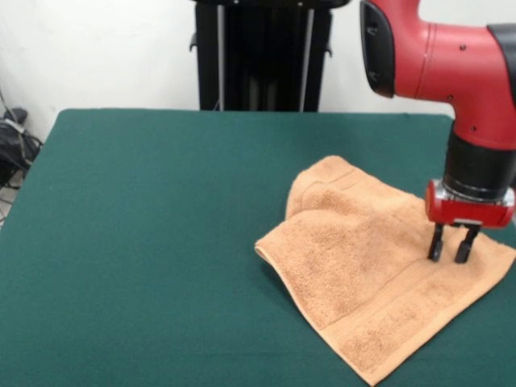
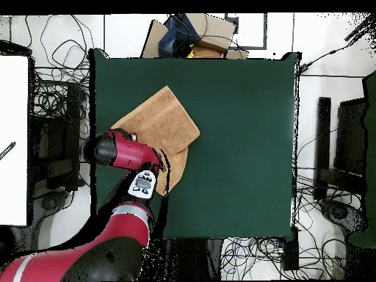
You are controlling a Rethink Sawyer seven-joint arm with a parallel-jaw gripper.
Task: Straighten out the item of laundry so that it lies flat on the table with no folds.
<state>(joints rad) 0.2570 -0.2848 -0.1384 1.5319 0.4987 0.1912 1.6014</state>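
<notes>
**Gripper down on a partly folded towel**

While the towel (image 1: pixel 379 274) lies at the lower right of the front view on the green table (image 1: pixel 145 242), its upper left part is doubled over, leaving a raised fold along the left edge. At the towel's right side, the red arm's gripper (image 1: pixel 453 244) stands upright with its two dark fingers (image 1: pixel 436 243) slightly parted, tips touching the cloth and clasping nothing. Seen from overhead, the towel (image 2: pixel 158 121) sits near the table's left edge, partly under the arm.
</notes>
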